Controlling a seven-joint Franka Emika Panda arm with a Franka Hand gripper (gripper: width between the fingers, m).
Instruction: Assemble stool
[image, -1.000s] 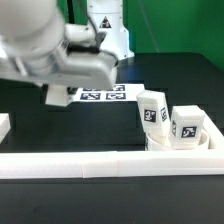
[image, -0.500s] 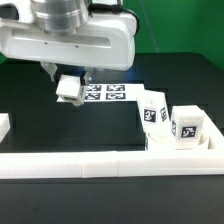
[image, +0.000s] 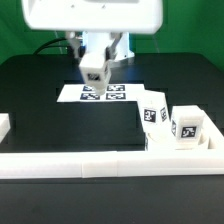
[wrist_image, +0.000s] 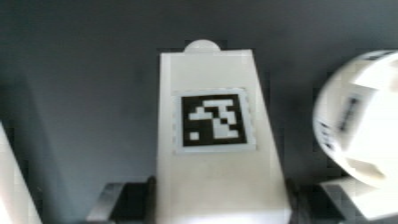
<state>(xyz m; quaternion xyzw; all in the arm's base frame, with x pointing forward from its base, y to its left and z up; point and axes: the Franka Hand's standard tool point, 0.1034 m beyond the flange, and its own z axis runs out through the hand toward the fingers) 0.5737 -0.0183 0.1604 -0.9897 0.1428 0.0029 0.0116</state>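
— Over the marker board (image: 95, 94), near twelve o'clock in the exterior view, what is the gripper (image: 92, 52) doing?

— It is squeezing the held leg (image: 92, 70) between its two fingers, with the jaws closed on the leg's sides. That leg is hanging in the air, clear of the board.

— Where are the other stool parts sitting?

— The first standing leg (image: 152, 110) and the second standing leg (image: 187, 124) are standing upright side by side at about four o'clock, tags facing the camera. They are rising from the seat (image: 160, 145), which is peeking out just behind the long white rail (image: 90, 165) running across six o'clock on the black table (image: 60, 125).

— And the wrist view?

— The held leg (wrist_image: 217, 110) is filling the middle, and its black-and-white tag (wrist_image: 217, 120) is facing the camera. The gripper (wrist_image: 222, 200) is pinching it, dark finger pads (wrist_image: 121, 198) pressing on either side of its wider end. A rounded white edge (wrist_image: 365, 120) is showing beside the leg. I cannot tell which part it is.
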